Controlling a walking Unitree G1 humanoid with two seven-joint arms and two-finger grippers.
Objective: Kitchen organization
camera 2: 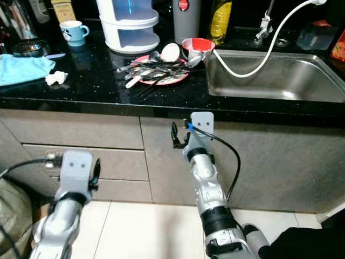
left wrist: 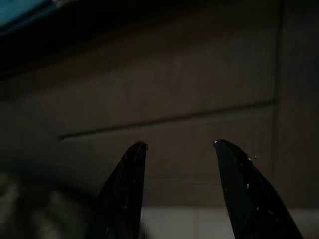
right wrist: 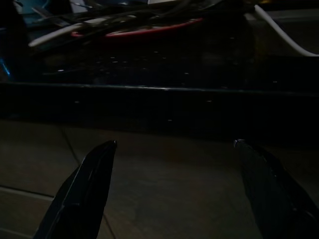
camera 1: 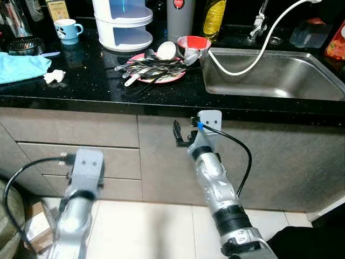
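black-handled utensils (camera 1: 153, 66) lie tangled on a red-rimmed plate (camera 1: 171, 79), which sits on the dark desk (camera 1: 97, 86) just beside the sink (camera 1: 269, 73), with a red bowl (camera 1: 194, 42) touching the plate's far edge. they look light, stiff and slippery, likely to snag one another; a single handle poking off the plate seems the best hold. the right gripper (right wrist: 174, 149) hangs open below the desk edge, near the plate. the left gripper (left wrist: 177, 147), also open, faces the drawers, well apart from the plate.
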